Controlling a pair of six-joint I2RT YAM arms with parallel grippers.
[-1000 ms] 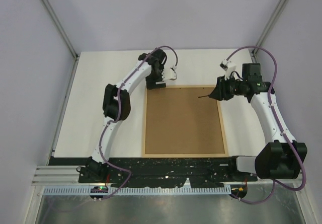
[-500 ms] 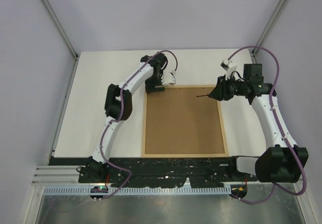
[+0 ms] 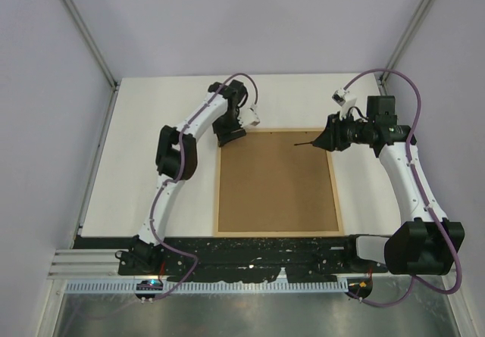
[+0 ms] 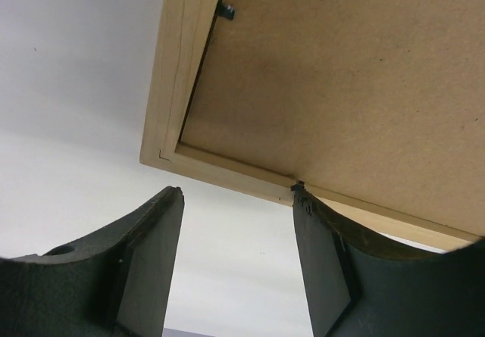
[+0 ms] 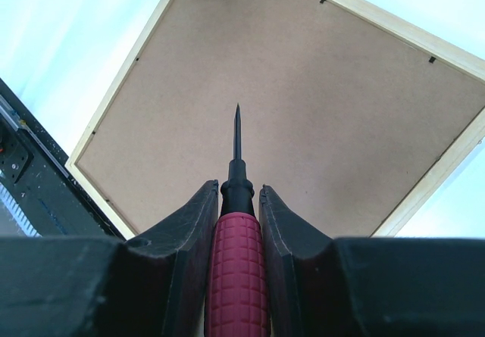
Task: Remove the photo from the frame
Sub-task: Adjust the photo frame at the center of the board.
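OK, going L to R. The L gripper (image 3: 231, 134) hung over the far-left corner of the frame (image 3: 276, 185), fingers spread w/ nothing between them. In the left wrist view its right fingertip (image 4: 303, 201) sat at the left rail, touching or just shy, I couldn't tell which.

The frame lay flat and face down on the table (image 3: 151, 110), brown backing panel (image 5: 288, 110) up. The photo wasn't visible anywhere; my guess was it sat under that panel. From above the frame looked near square, so I couldn't call its long side.

The R gripper (image 3: 331, 138), by the far-right corner, was pinched on a red-handled tool (image 5: 236, 276). The tool's shaft pointed left across the far part of the panel. Whether the tip was in contact I couldn't tell.

As I read it, the next move turned on tip vs tabs (image 5: 322, 1). Those little dark tabs sat along the far rail, just to the far side of the tool tip. So the R arm was nearer and had the tool. The L gripper was placed to steady the corner.
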